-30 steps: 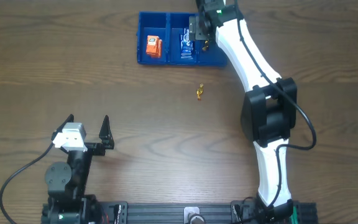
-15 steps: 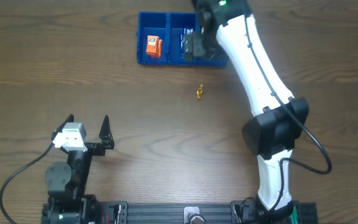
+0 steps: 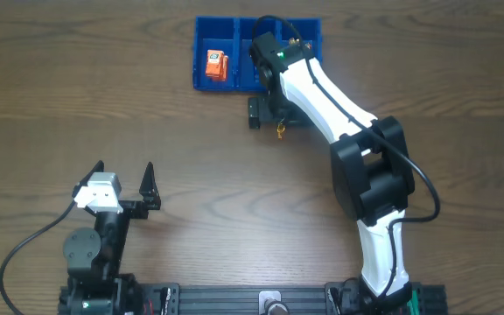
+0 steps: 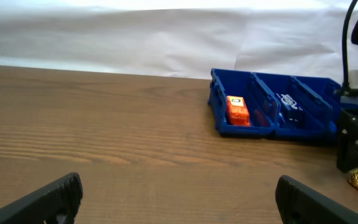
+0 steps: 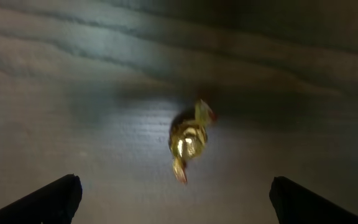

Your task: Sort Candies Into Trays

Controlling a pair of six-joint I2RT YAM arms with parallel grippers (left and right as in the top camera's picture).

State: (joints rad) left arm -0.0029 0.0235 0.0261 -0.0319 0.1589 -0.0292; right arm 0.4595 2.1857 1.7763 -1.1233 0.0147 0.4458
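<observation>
Right gripper [image 5: 174,186], spread wide, hangs over the gold candy [image 5: 188,142] on the counter [image 3: 147,114], just off the tray [image 3: 221,87].

From my end it's just a brown wood-grain table [image 3: 103,96], plus a creased white backdrop [image 4: 135,37] standing along its far edge on the left wrist feed.

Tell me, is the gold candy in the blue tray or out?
Out. The gold candy lies on the bare wooden table, apart from the blue tray, under the open right gripper.
</observation>
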